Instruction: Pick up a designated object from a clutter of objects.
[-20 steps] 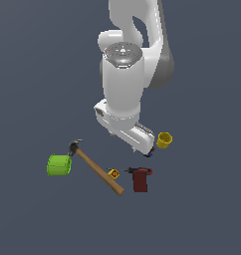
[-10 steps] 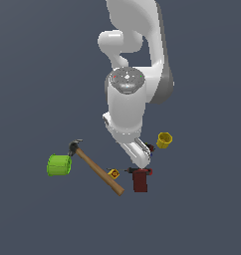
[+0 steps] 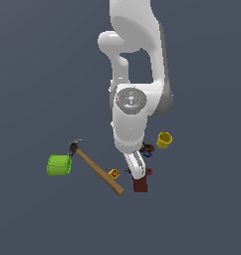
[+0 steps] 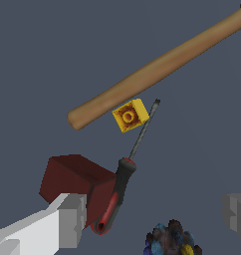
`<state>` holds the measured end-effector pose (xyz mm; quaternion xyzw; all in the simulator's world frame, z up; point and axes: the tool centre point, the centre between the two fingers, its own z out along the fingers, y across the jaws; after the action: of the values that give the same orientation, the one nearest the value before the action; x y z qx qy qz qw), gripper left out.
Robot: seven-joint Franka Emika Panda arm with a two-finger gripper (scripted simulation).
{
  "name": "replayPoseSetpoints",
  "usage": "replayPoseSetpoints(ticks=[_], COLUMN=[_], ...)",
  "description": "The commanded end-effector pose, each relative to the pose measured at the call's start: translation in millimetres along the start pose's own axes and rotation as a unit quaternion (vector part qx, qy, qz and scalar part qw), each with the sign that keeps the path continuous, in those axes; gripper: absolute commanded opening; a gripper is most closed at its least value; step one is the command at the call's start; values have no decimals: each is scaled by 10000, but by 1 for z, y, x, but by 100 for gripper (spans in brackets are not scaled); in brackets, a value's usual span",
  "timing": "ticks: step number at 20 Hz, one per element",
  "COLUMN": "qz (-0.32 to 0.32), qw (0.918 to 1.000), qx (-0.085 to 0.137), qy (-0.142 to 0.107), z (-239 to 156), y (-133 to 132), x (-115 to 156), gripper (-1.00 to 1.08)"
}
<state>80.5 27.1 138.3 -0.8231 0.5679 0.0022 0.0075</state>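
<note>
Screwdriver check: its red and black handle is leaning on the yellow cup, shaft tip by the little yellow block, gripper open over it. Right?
Not quite. The wrist view shows the screwdriver handle against the dark red block, not the yellow cup. Its tip is by the yellow block, and the gripper is open.

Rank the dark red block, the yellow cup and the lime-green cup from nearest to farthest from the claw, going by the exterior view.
1. Dark red block: right at the claw, just below it in the picture.
2. Yellow cup: up toward the exterior view's right, beside the arm.
3. Lime-green cup: far off on the exterior view's left, beyond the hammer.
</note>
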Motion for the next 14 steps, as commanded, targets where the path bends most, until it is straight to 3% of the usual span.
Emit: replayPoseSetpoints(ticks=[1,14], qz=[324,1717], qw=[9995,9851], qx=[-6,-31], qy=[6,51], z=[11,60], y=[-2,-10], x=[-1,-6], gripper=[100,100])
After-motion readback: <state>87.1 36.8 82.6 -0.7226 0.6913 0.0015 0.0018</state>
